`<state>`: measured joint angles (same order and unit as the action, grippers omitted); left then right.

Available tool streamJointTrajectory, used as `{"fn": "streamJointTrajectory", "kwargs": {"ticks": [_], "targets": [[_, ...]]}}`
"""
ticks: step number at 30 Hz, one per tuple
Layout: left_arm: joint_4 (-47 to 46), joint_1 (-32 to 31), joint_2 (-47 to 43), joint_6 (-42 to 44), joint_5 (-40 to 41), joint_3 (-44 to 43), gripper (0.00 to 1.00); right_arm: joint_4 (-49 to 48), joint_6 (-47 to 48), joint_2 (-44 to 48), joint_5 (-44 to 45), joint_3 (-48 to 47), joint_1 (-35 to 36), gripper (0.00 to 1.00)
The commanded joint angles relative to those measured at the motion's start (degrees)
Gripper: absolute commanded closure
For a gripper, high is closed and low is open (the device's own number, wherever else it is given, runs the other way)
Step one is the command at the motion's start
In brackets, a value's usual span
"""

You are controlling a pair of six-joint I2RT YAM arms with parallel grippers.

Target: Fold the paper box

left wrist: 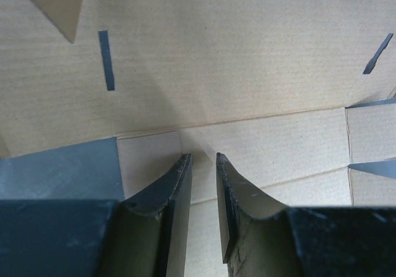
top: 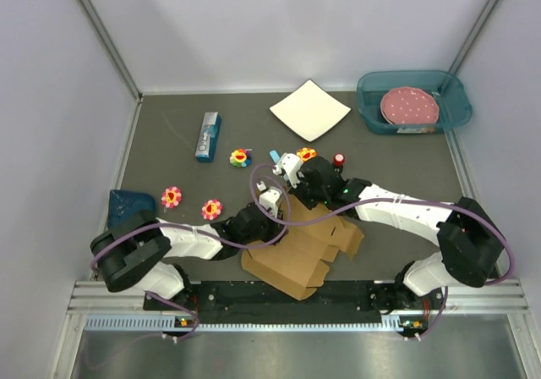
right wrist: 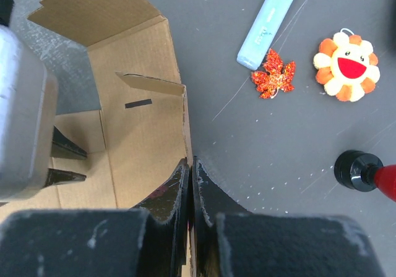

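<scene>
Dark grey surface (top: 169,155), pale walls (top: 254,24); one paper box (top: 296,256) at near edge, four flower toys (top: 172,196), one blue carton (top: 208,135), one teal bin (top: 369,112). At the box: left tool (left wrist: 203,159) parted and empty, right tool (right wrist: 190,162) clenched on its wall.

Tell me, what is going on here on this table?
The robot is folding the paper box at the near edge of the table. The right gripper is shut on one raised wall of it. The left gripper hovers slightly open over the inner panel, holding nothing. The box is only partly formed.
</scene>
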<state>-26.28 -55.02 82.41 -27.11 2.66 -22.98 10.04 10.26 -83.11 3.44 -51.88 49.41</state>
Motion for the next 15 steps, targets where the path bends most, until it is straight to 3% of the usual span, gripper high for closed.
{"fn": "streamJointTrajectory", "kwargs": {"ticks": [1,5,10,15], "targets": [[-0.9,-0.6,2.6,-0.4,0.9,-1.5,0.71,-1.6,-1.0,0.4,0.7,-2.1,0.9,1.00],[-0.6,-0.6,2.8,-1.0,2.0,-1.2,0.69,-1.3,-1.2,0.6,1.0,-2.1,1.0,1.00],[-0.9,-0.6,-9.7,-0.4,5.1,2.1,0.59,-1.2,-1.0,1.1,1.4,-2.0,1.0,1.00],[5.3,-0.6,-23.8,2.2,8.6,2.2,0.52,-1.1,-0.8,1.3,1.8,-2.0,1.1,1.00]]}}
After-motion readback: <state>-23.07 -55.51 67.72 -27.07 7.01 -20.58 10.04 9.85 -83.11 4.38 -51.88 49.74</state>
